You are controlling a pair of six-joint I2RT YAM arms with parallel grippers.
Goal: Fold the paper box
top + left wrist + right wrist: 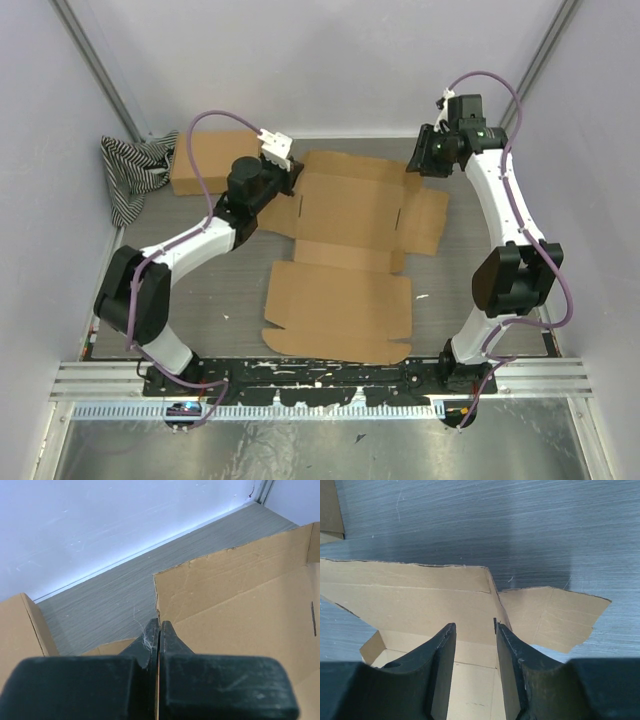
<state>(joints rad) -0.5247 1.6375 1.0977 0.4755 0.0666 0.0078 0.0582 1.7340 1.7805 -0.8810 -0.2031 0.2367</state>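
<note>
Box position: I see the paper box [340, 300] lying opened out in the middle of the table [230, 290], between my two arms.
Box axis: its long axis runs near to far; the broad flat panel points toward the arm bases and the end with the flaps points to the far wall.
Near end: this panel lies flat, and only the top view shows it.
Far end: the top view shows a shallow tray shape here, with a flap spread out to the right.
Left gripper [290, 186]: it sits at the tray's far left edge. Its wrist view [159, 625] adds that the jaws are pressed together, with a thin sliver of cardboard between them where the side wall's edge runs in.
Right gripper [413, 178]: it is at the far right corner. Only its wrist view [475, 627] shows the jaws parted to a narrow gap, straddling the upright corner edge and not clamped on it.
Far left: a brown box [205, 160] lies beside a striped cloth [130, 175].
</note>
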